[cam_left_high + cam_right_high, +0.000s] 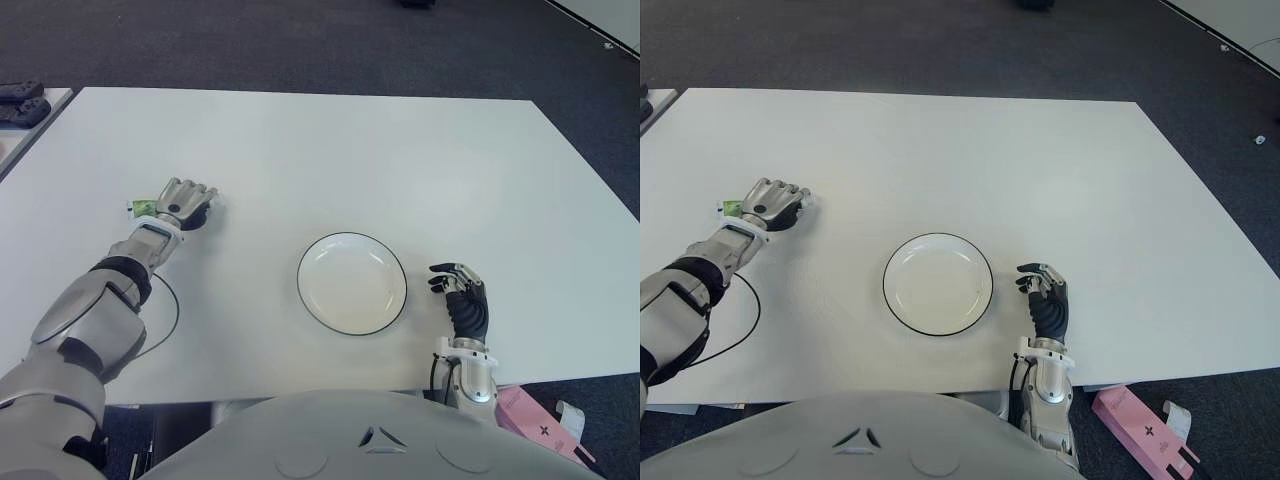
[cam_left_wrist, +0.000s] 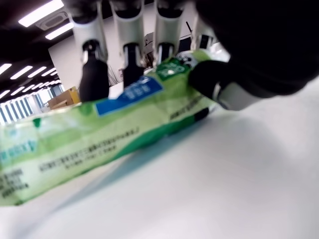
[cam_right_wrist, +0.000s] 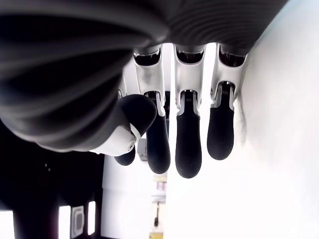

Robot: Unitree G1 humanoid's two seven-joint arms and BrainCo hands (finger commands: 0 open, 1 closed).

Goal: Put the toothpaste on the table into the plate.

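toothpaste (image 2: 104,129) between left hand (image 1: 183,203) fingers (image 2: 93,74) (table-level)

Bare white tabletop (image 1: 330,150) stretches between the left hand (image 1: 183,203), closed around the toothpaste (image 1: 143,208), and the plate (image 1: 352,283). The right hand (image 1: 462,298), fingers relaxed, sits just right of the plate.
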